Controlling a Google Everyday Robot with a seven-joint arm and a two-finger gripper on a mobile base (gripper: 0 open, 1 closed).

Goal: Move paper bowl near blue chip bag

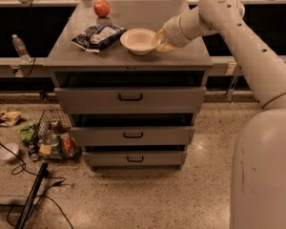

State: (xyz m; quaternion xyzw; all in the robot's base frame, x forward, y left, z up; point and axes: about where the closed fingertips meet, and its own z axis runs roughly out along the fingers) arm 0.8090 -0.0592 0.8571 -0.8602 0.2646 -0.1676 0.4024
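Note:
The paper bowl [139, 40] is cream-white with a wide flared rim and sits on the grey cabinet top [181, 58], just right of the blue chip bag [98, 36]. The bag lies flat with its white printed panel up; a small gap shows between bag and bowl. My gripper [158, 40] reaches in from the right at the end of the white arm and is shut on the bowl's right rim.
A red apple [102, 7] stands at the back of the cabinet top, behind the bag. The cabinet has three drawers [130, 99] below. On the floor at left lie a wire basket of litter [55, 140], a small white bowl [8, 152] and cables; a water bottle [19, 47] stands on the ledge behind.

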